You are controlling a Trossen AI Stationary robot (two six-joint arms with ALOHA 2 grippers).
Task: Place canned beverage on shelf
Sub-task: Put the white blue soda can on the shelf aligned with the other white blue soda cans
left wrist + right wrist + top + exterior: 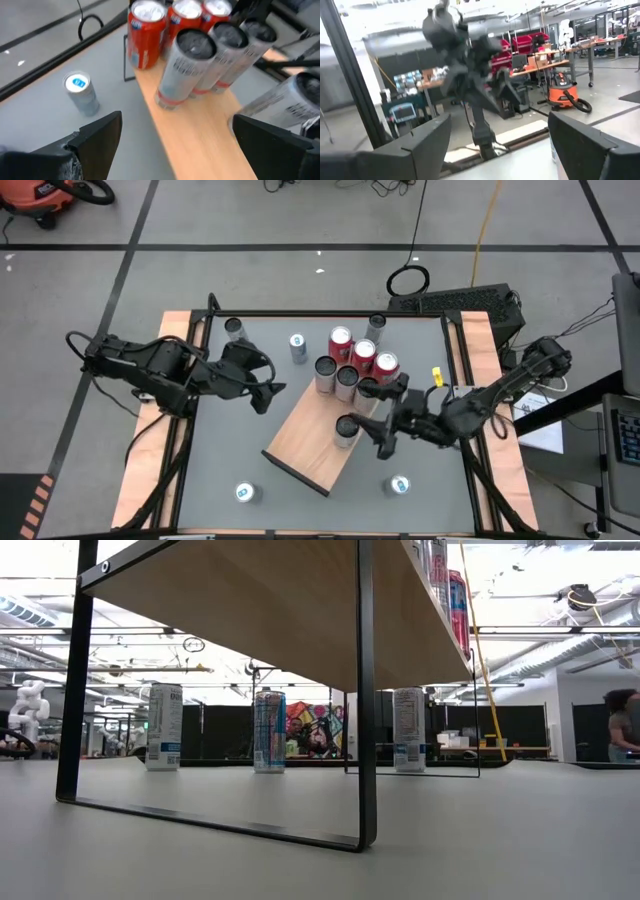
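Note:
The shelf (310,442) is a light-brown wooden board on thin black legs, set askew at mid-table. Three red cans (363,352) and three silver cans (346,378) stand upright in two rows at its far end, also seen in the left wrist view as red cans (146,30) and silver cans (187,65). One more silver can (346,428) stands alone near the board's right edge. My right gripper (386,418) hangs open just right of that can, raised and touching nothing. My left gripper (266,387) is open above the table, left of the shelf's far end.
Loose cans stand on the grey tabletop: three by the far edge (234,328) (297,345) (376,325) and two by the near edge (245,493) (399,485). In the low view the shelf's black leg frame (365,740) stands in front of three of them.

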